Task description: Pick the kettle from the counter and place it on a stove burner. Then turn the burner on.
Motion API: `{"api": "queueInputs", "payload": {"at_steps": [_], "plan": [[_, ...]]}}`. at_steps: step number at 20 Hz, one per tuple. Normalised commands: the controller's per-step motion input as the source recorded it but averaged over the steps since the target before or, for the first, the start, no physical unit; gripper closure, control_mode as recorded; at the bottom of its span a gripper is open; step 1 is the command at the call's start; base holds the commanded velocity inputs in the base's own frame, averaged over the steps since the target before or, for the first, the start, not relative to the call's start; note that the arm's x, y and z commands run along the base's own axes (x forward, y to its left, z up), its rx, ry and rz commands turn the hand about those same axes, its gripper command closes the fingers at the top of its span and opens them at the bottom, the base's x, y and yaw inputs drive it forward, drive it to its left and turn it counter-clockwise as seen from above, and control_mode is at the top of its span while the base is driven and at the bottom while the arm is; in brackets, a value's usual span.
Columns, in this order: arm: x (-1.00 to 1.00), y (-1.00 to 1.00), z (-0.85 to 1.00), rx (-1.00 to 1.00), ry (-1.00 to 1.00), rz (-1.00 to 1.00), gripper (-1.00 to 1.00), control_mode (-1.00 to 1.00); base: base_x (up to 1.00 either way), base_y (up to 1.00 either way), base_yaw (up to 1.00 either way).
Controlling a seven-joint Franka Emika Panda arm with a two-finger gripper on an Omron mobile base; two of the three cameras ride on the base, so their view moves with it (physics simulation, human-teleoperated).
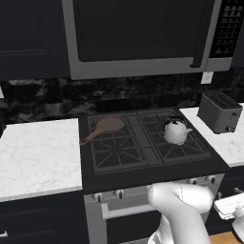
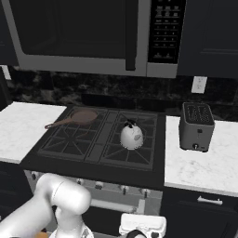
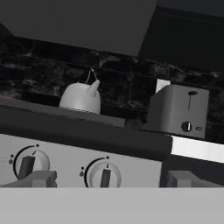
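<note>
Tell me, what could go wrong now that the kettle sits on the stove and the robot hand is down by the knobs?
The gripper faces several similar knobs. Turning the wrong one could light a burner away from the kettle, perhaps the one under the frying pan. The fingers stand spread wider than a knob, so they could slip instead of turning it. The arm hangs low in front of the stove; a careless swing might bump the front panel.

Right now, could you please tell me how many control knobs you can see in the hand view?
2: a round silver knob at lower left and another right of it; more may lie outside the frame.
</note>
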Motion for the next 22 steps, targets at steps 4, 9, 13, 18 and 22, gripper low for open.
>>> {"api": "queueInputs", "payload": {"at_steps": [4,9,13,18,22], "plan": [[0.61,0.29,-0.01,-0.03,0.0,-0.09,-1.0,-1.0,0.0,0.0,0.0],[0.55,0.02,0.04,0.0,0.04,-0.06,-1.0,-1.0,0.0,0.0,0.0],[0.06,0.0,-0.01,0.0,0.01,0.0,-1.0,-1.0,0.0,0.0,0.0],[0.09,-0.28,-0.21,0.0,0.0,0.04,-1.0,-1.0,0.0,0.0,0.0],[0.01,-0.22,-0.09,0.0,0.0,0.02,-1.0,-1.0,0.0,0.0,0.0]]}}
